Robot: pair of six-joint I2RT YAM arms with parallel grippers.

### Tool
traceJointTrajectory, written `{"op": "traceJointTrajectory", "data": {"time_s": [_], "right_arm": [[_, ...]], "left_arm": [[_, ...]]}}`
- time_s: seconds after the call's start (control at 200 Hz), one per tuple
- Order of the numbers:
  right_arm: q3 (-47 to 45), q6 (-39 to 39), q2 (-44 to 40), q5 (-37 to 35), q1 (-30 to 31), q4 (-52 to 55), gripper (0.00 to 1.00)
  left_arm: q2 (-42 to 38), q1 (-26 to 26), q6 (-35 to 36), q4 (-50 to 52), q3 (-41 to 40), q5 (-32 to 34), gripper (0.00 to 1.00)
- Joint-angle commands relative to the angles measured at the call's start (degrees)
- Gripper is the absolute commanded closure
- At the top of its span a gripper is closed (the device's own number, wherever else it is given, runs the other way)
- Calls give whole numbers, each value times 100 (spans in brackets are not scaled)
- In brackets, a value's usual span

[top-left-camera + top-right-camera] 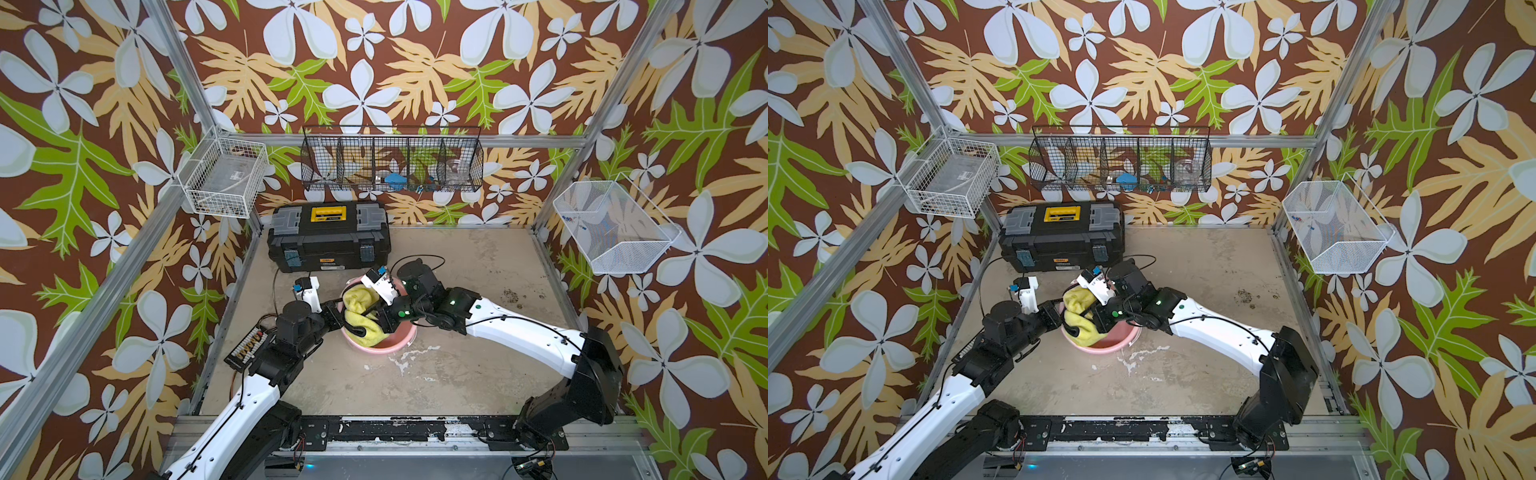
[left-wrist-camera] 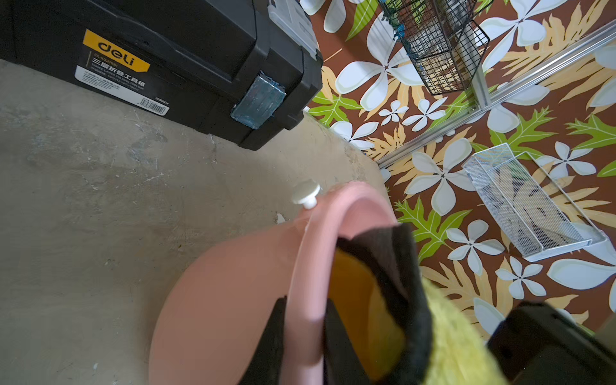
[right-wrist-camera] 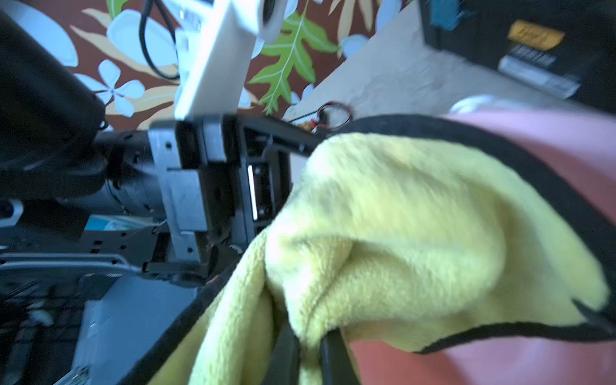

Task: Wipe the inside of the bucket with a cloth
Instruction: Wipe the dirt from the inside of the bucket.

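Two arms meet at a round pink plastic bucket [image 1: 395,338], which stands near the middle of the mottled beige surface [image 1: 478,257], just in front of a black-and-yellow plastic toolbox [image 1: 328,241]. From the bucket's left side the left gripper [image 2: 303,311] straddles the rim. In the left wrist view one black finger lies against the outer wall and the other inside, nearly together and clamped on the thin pink lip between them. That hold reads as bracing, so the light bucket does not slide or tip while it is rubbed from within. Just along the rim from this grip sits a whitish handle mount [image 2: 306,196]. Filling much of the bucket's mouth is the fluffy yellow microfibre cloth [image 1: 359,299] with black trim, bunched against the left and far inner wall, part of it rising above the rim. From the bucket's right side the right gripper [image 3: 308,353] reaches over the rim and down inside. The right wrist view, though blurred, shows its fingers [image 3: 330,360] pinched tight on a fold of the cloth, with pink wall behind and below. Gripping a bunched fold gives a padded wad to press on the wall. By my judgement the wiping is under way, and the bare pink wall nearest the right arm is not yet covered.
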State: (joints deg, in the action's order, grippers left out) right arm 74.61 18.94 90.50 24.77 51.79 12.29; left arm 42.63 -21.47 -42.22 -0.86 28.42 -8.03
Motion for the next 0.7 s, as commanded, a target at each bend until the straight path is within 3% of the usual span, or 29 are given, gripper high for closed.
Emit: {"op": "traceJointTrajectory", "data": {"time_s": [0.0, 0.34, 0.696], "right_arm": [[-1, -343, 0, -1793, -2, 237, 100], [-251, -828, 679, -3296, 106, 85, 100], [-555, -1326, 806, -4133, 416, 80, 100]], "left_arm": [[-103, 4, 143, -433, -76, -137, 100], [-545, 7, 130, -1677, -792, -260, 100], [-122, 2, 817, -1729, -303, -223, 100]]}}
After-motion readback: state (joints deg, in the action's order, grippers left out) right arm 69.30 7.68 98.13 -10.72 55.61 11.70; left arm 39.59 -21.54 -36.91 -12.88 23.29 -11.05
